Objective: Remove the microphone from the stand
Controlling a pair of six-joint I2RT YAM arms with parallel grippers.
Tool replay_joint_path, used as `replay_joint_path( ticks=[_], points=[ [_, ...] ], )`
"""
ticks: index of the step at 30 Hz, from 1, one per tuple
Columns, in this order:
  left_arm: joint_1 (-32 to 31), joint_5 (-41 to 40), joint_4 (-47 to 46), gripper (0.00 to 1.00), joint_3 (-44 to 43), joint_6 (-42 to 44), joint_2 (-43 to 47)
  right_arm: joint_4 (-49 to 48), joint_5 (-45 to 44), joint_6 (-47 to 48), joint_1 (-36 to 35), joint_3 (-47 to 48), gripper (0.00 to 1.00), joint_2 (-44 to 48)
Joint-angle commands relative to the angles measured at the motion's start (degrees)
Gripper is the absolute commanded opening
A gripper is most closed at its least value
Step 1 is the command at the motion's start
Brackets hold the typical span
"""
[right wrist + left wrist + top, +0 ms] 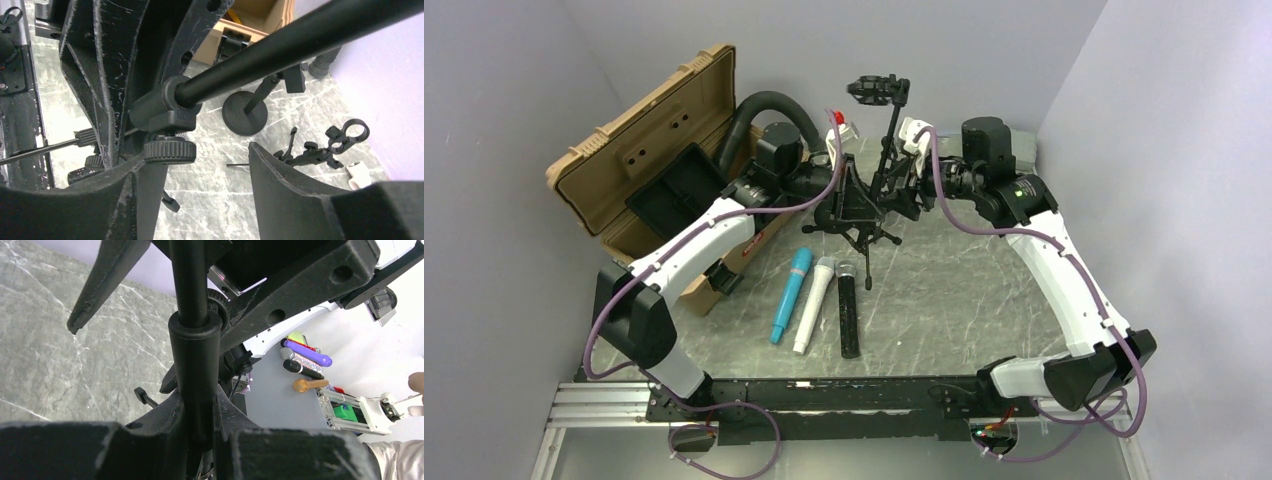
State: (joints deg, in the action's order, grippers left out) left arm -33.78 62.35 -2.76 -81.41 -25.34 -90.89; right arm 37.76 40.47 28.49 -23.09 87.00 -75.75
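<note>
Stand (886,150) rises between the arms; the left hand (200,440) is clamped on its lower tube; the right hand (200,165) faces it, jaws parted beside the knob (170,150); top clip (876,90) appears empty; blue microphone (791,293), white microphone (814,303) and black microphone (848,310) lie on the surface (964,290), on the near side of both hands, long axes roughly fore-aft.

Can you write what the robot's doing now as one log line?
left fingers: shut on stand | right fingers: open by knob | blue microphone, white microphone, black microphone: lying on table | clip: looks empty
</note>
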Motion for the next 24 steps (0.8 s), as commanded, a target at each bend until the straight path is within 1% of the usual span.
replay_joint_path(
  ticks=[1, 2, 5, 10, 15, 19, 24],
  points=[
    [0.25, 2.12, -5.3, 0.0, -3.58, 1.74, 2.21, 2.07, -0.94, 1.06, -0.15, 0.72, 0.65, 1.58],
    [0.43, 2.01, -4.77, 0.0, -3.58, 2.42, 2.29, 2.53, -0.81, 0.94, -0.07, 1.03, 0.67, 1.94],
    [0.84, 1.2, -2.11, 0.0, -3.79, 5.6, 2.62, 3.56, 1.36, -0.43, 0.88, 1.88, 0.69, 2.85],
    [0.94, -1.43, 4.98, 0.0, -4.82, 13.41, 3.16, 4.13, 6.61, -3.88, 3.87, 3.45, 0.69, 4.16],
    [0.91, -5.85, 10.87, 0.0, -6.11, 21.96, 3.8, 4.46, 10.35, -6.33, 6.57, 6.71, 0.69, 5.01],
    [0.93, -8.31, 11.58, 0.0, -5.25, 27.35, 4.56, 4.97, 10.25, -6.93, 7.82, 10.89, 0.7, 4.91],
    [0.96, -6.78, 10.36, 0.0, -2.72, 29.73, 4.73, 6.03, 6.68, -5.67, 8.23, 17.85, 0.72, 3.55]
  ],
)
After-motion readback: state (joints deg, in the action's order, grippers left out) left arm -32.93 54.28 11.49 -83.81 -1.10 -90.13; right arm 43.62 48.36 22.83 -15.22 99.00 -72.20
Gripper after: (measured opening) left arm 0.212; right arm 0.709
